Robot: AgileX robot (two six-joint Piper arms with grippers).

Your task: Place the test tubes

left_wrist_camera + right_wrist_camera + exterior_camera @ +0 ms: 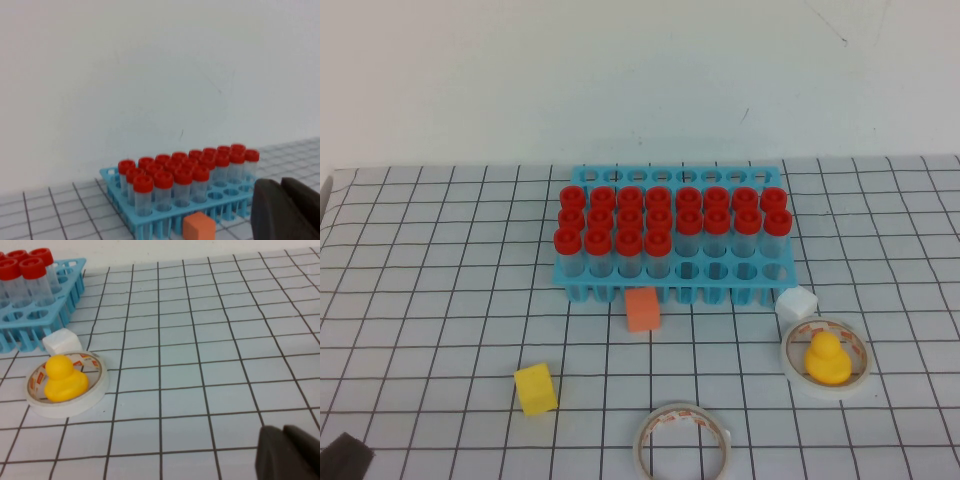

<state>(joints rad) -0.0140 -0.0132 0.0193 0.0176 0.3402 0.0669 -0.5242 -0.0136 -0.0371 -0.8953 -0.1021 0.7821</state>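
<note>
The left gripper (pixel 282 200) is held low and level, its fingers pressed together on nothing, and is faced towards the blue rack (pixel 680 285); a yellow cube (pixel 536 389) is seen nearer the robot, and an orange cube (pixel 642 309) is set just before the rack. The red-capped test tubes (pixel 675 222) are stood in the rack's middle rows and the left half of its front row. Further right, an empty tape roll (pixel 684 445), a white cube (pixel 796 303) and a yellow duck (pixel 827 358) ringed by a second tape roll (pixel 825 325) are found, and the right gripper (pixel 285 445) is likewise kept closed and empty, low over bare grid, well apart from the duck.
</note>
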